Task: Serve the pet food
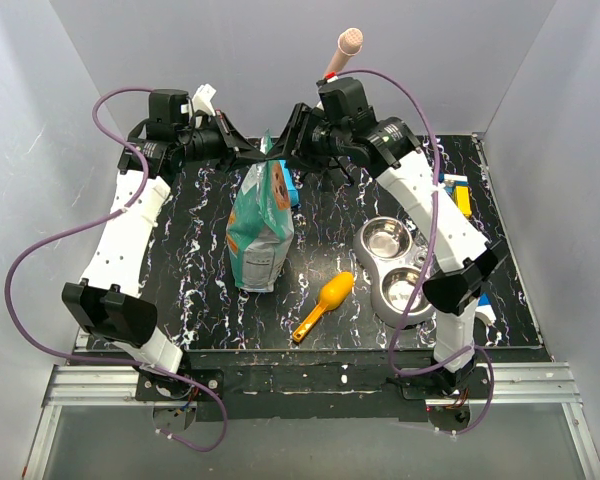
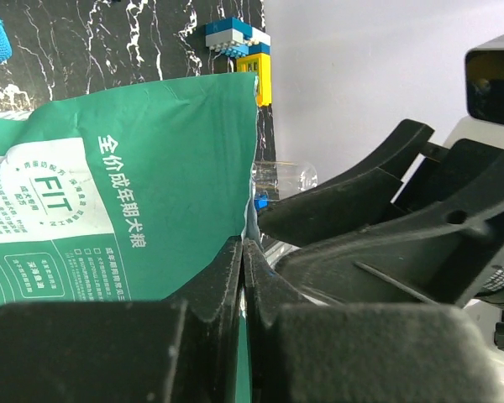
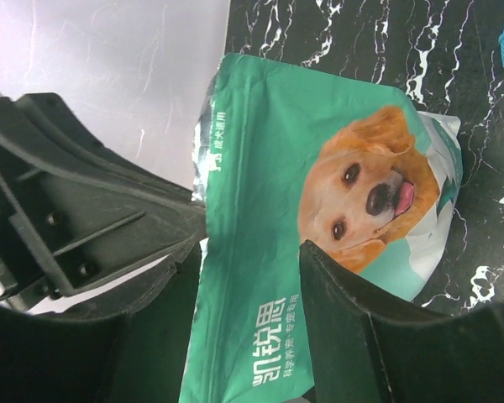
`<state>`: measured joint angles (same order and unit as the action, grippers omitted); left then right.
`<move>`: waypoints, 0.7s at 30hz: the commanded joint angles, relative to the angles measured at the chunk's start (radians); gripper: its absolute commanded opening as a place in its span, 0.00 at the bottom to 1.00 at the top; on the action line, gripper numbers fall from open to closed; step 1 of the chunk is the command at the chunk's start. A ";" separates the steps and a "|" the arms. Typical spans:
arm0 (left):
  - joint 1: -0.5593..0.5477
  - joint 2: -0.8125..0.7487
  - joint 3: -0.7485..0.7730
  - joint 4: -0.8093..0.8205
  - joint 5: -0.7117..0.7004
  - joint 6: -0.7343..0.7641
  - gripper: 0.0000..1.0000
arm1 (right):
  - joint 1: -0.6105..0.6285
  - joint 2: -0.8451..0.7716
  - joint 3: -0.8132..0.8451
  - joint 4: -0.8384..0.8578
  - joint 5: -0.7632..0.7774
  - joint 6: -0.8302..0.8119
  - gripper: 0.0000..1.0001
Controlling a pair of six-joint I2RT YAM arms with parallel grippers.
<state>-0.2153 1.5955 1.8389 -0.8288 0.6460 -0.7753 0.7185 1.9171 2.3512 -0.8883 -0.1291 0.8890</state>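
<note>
Soft, slumping green foil pet-food bag [image 1: 260, 225], likely slippery, pinched at its flat top seam by left jaws clamped together, right jaws apart astride it.

Moulded in matte black at the fingers [image 2: 206, 294], ribbed along the flanks. Behind them, cased in white shells [image 1: 130, 225] between black joint housings [image 1: 110, 310], trailed by looping purple cables [image 1: 42, 242].
</note>
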 commanded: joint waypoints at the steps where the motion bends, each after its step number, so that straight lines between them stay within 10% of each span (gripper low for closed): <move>1: -0.012 -0.045 -0.021 -0.021 -0.002 0.015 0.00 | 0.016 0.019 0.062 0.035 0.026 -0.022 0.56; 21: -0.068 -0.042 0.006 -0.052 -0.124 -0.022 0.00 | 0.044 0.049 0.062 -0.001 0.163 -0.093 0.31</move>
<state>-0.2768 1.5929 1.8324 -0.8318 0.5495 -0.8021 0.7563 1.9541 2.4062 -0.8913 -0.0021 0.8165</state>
